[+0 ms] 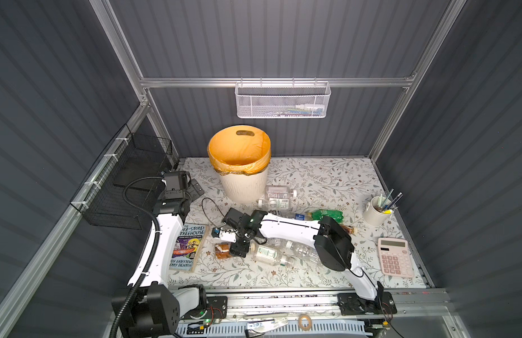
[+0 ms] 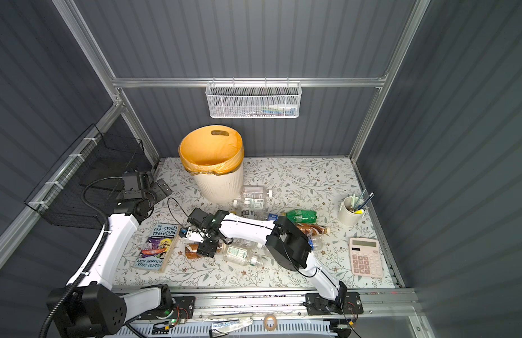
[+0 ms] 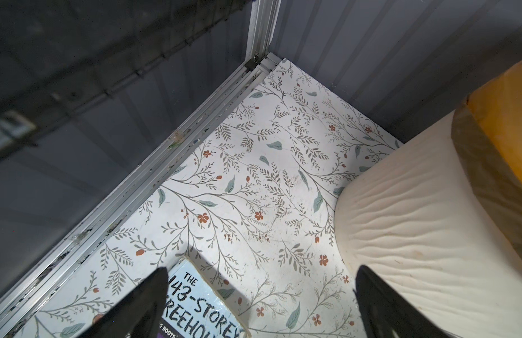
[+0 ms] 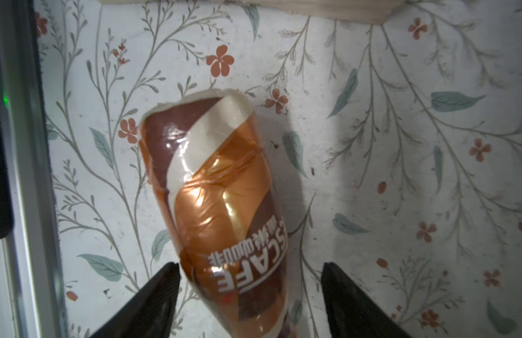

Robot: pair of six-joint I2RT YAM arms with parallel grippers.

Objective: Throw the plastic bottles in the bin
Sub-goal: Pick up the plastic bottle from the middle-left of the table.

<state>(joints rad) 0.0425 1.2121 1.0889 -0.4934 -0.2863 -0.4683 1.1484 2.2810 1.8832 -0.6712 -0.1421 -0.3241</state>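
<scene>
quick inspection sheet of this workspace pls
surface: floral table top, no spills seen
job's things: plastic bottles lying scattered mid-table; bin upright at the back, no bottle visible inside
clutter: book, calculator, pen cup
grippers: left gripper open, empty, beside the bin; right gripper open, straddling a brown bottle
cables: black conduit along the left arm; thin cable looping above the table
surroundings: white mesh basket hung at the back; black wire basket at the left

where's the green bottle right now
In both top views the green bottle lies on its side right of centre, between the bin and the white pen cup, just behind a brown bottle.
</scene>
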